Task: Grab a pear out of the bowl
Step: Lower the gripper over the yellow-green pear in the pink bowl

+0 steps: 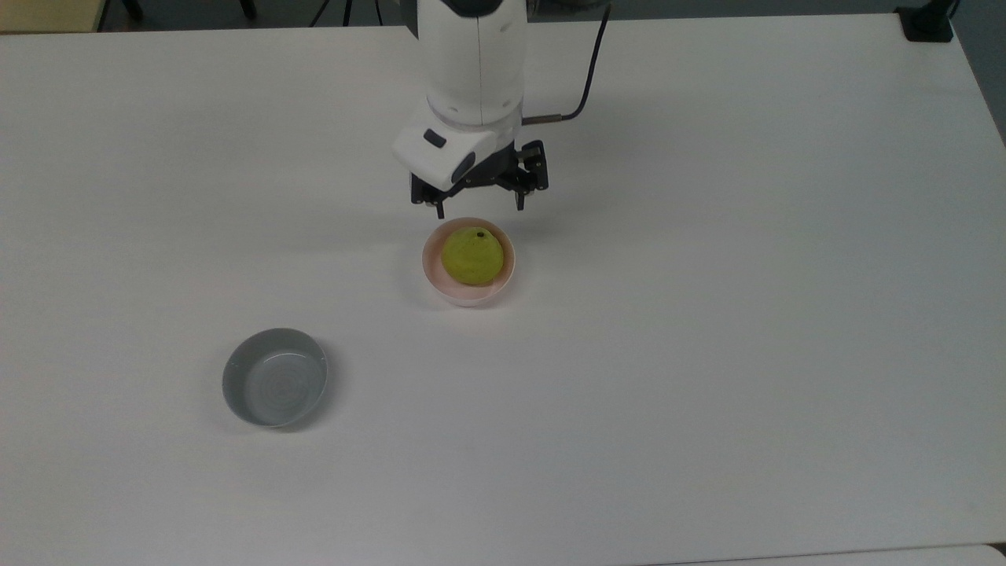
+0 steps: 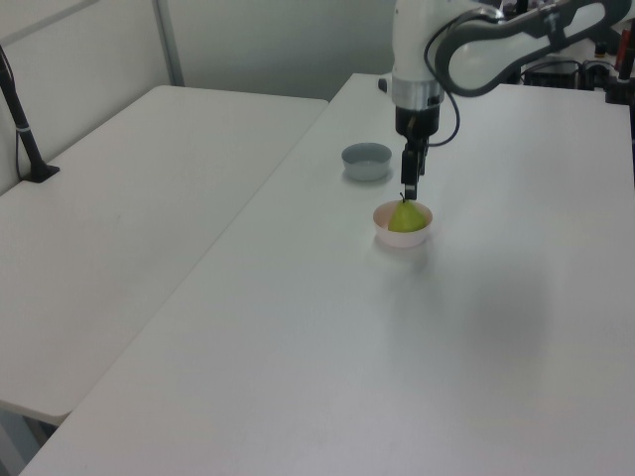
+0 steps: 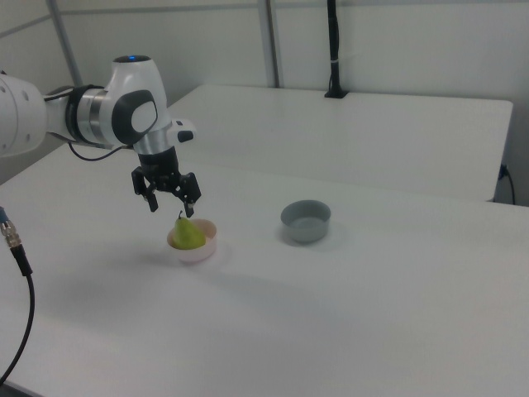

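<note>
A yellow-green pear (image 1: 471, 256) (image 2: 404, 217) (image 3: 188, 233) sits upright in the pale pink bowl (image 1: 434, 277) (image 2: 389, 236) (image 3: 202, 251) near the middle of the white table. My gripper (image 1: 479, 209) (image 3: 172, 206) hangs open just above and behind the bowl's far rim, its black fingers spread about a pear's width. In the left view the gripper (image 2: 407, 194) hovers right over the pear's stem without touching it. Nothing is between the fingers.
A grey bowl (image 1: 273, 387) (image 2: 366, 161) (image 3: 305, 220) stands apart from the pink one, toward the top view's lower left. A second white table (image 2: 119, 208) adjoins in the left view. A black post (image 3: 333, 50) stands at the far table's back.
</note>
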Controlling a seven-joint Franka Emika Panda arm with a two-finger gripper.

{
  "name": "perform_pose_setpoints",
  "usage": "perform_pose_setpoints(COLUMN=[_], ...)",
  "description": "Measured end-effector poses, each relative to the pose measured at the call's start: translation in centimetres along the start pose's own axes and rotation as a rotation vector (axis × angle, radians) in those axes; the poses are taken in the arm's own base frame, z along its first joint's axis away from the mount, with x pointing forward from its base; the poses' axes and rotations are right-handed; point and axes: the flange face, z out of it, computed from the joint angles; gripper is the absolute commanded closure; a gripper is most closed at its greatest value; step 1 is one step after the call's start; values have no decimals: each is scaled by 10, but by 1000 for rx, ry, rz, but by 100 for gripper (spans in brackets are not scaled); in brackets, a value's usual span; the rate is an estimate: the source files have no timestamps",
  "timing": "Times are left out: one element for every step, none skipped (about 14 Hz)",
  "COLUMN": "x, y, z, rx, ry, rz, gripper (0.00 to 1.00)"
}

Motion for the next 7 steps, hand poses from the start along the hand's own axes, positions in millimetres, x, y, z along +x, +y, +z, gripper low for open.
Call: perform_pose_setpoints(x=[3,4,6,8,9,10,11], y=[-1,-3,-3,-3,-2,-1,0], z=[7,14,21,27,33,38,43], rx=[2,4,0,-6,-12,-17,-24], ry=[1,-1,-2,-3,-4,-8,-13], rz=[-3,-5,-10,-15,-19,-23,-28], gripper=[0,0,0,2,6,6,7])
